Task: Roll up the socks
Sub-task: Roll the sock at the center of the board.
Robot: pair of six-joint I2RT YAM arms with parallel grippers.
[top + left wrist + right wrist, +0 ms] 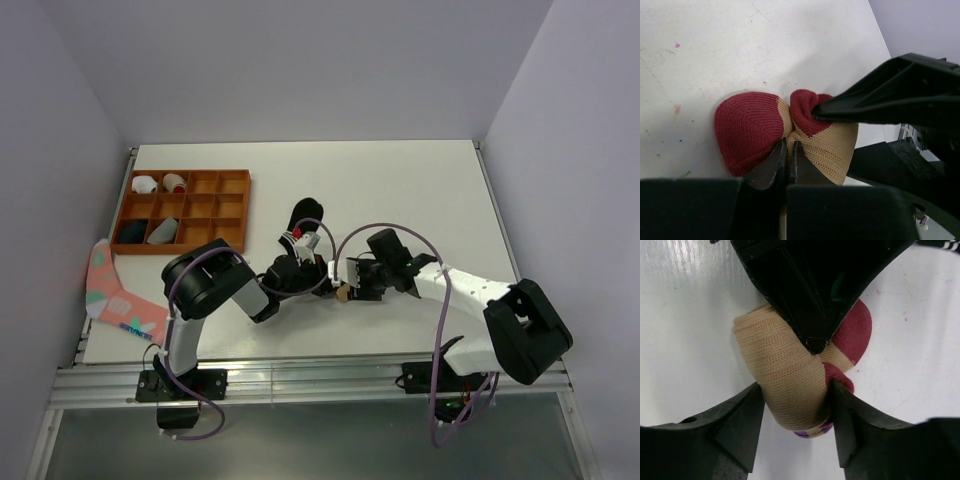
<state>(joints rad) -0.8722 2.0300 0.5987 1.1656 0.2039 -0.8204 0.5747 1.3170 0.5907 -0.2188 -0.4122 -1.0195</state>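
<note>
Pinching the tan sock (747, 132) with the left gripper (789, 150), fingers pressed together on a fold of fabric at the waist between the maroon toe and the maroon heel. Keeping that sock bunched into a short roll on the tabletop (740, 45) right at the fingertips, the toe bulging to one side of the pinch and tan ribbing to the other.

Straddling the roll with the right gripper (796, 390), fingers (740, 425) spread wide, one at each side of the tan knit and touching or very nearly touching it; not possible to tell whether squeezing yet. Meeting the left gripper nose to nose over the roll, that gripper's black tip bearing on the knit just ahead of the right gripper's fingers. Showing a strip of purple at the roll's end closest under the right gripper.

Leaving the black sock (303, 214) lying loose just beyond the left gripper, on the side away from the arm bases. Leaving a tray (231, 208) with small bundles (146, 184) well off to the left gripper's outer side, and a pink sock (110, 290) at the tabletop's edge, nearer the bases.
</note>
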